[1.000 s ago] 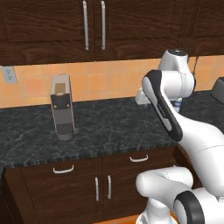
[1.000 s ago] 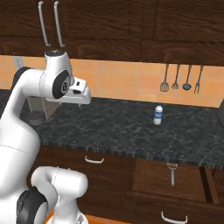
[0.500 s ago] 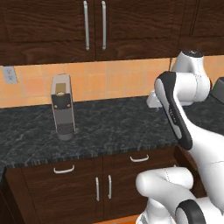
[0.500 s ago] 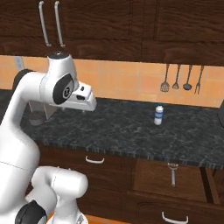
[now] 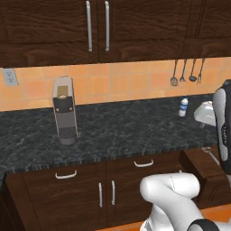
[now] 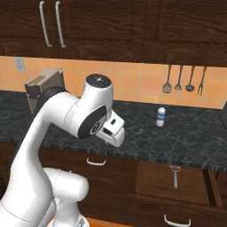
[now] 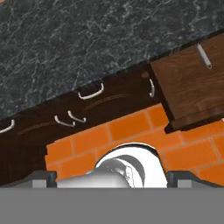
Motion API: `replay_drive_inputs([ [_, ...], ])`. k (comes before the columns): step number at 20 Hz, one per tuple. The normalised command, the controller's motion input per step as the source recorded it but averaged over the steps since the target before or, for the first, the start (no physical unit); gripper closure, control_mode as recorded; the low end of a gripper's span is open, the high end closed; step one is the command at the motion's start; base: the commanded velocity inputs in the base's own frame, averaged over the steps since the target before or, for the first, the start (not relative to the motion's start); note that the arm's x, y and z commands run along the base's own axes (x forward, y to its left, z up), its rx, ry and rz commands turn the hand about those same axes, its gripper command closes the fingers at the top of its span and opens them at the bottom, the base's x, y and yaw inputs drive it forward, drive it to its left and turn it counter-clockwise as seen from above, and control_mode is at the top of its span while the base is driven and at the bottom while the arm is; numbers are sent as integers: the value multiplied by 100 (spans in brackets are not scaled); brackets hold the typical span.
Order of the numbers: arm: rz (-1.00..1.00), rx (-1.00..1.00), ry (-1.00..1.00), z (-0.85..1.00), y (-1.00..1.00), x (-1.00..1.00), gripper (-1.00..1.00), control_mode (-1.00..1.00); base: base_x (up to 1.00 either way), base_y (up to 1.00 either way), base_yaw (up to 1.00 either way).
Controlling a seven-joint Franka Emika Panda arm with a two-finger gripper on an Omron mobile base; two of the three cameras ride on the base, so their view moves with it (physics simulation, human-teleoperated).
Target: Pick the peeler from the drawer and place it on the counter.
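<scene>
Approach to pick. Slim silvery metal peeler (image 6: 174,175) lies flat in open shallow dark-brown wooden drawer (image 6: 168,188), below front edge of dark marbled stone counter (image 6: 195,139). My fingers: apart. Should swing over drawer, then descend w/ fingers astride handle.

peeler (image 6: 174,175) in open drawer (image 6: 153,184) | bottle (image 6: 161,116) on counter (image 6: 195,139) (upright)

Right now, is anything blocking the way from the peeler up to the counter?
Nothing visible does. The peeler lies alone on the floor of the open drawer, just below the front edge of the counter. Above the drawer, the counter holds a small white bottle, set back near the wall with bare stone around it.
</scene>
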Motion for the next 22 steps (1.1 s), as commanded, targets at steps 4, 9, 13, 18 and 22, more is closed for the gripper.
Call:
replay_drive_inputs([
  [4, -40, 19, 15, -41, -100, -67, -100, -100, 0, 0, 0],
  [9, -16, 13, -3, -37, -90, -18, -100, -100, 0, 0, 0],
  [13, -25, 11, 16, -43, -100, -1, -100, -100, 0, 0, 0],
  [18, -31, 13, 36, -90, -100, 33, -100, -100, 0, 0, 0],
  [22, -40, 12, 41, -100, -100, 66, -100, -100, 0, 0, 0],
])
